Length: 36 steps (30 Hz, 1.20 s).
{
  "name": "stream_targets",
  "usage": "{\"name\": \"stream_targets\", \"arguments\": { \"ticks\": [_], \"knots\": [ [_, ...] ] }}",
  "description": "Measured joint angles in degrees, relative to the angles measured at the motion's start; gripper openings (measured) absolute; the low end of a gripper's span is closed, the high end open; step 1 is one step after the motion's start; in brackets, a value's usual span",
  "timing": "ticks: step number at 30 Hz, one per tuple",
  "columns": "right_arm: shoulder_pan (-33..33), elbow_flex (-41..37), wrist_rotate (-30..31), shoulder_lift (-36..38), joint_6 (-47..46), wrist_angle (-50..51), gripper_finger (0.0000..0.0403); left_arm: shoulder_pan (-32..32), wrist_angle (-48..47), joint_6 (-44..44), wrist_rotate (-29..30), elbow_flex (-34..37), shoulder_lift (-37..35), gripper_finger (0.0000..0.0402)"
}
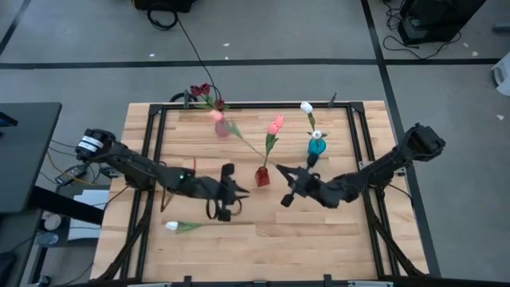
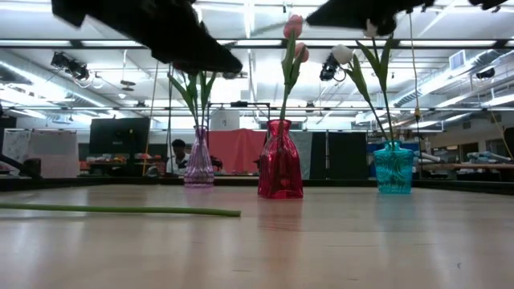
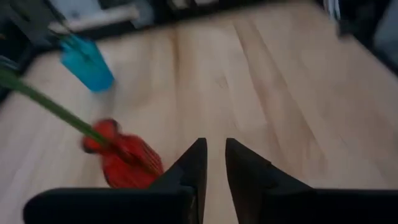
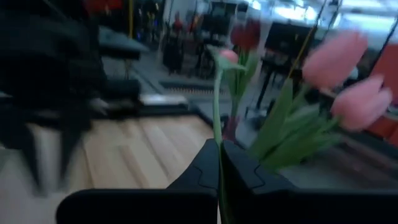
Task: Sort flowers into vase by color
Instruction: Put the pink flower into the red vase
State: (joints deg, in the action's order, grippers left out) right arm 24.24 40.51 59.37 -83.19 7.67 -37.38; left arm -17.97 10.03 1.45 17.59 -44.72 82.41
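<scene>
Bare wood surrounds white tulip near table's front edge.

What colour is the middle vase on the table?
The middle vase is red, clearest in the low view.

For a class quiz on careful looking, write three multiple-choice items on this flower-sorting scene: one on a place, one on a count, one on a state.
1. The white tulip that is in no vase is:
A. in the left gripper
B. lying flat on the table
C. hanging off the table's edge

2. How many vases stand on the table?
A. two
B. four
C. three

3. The right gripper is:
A. shut on a green stem
B. wide open and empty
C. shut on a vase

Answers:
1 B: the white tulip lies on the table.
2 C: purple vase, red vase, teal vase.
3 A: the right gripper pinches the green stem.
</scene>
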Motion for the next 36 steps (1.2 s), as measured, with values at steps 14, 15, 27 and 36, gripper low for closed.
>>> {"name": "stream_targets", "arguments": {
  "ticks": [14,15,27,36],
  "knots": [
    [2.68,-3.27,-17.83,-0.01,15.01,-20.71,0.0013,9.06,59.05,-0.15,-9.96,15.71,0.57,0.011],
    [2.62,-3.27,-18.67,-0.01,15.01,-20.67,0.0013,9.04,59.23,0.37,-10.51,14.91,0.6,0.0123],
    [1.97,-3.27,-21.53,-0.1,12.92,-18.23,0.0025,8.86,59.37,4.96,-14.25,7.53,0.6,0.0151],
    [0.64,-3.29,-20.35,0.11,7.92,-10.14,0.0105,9.82,54.19,8.51,-13.13,7.31,0.61,0.0009]
  ]
}}
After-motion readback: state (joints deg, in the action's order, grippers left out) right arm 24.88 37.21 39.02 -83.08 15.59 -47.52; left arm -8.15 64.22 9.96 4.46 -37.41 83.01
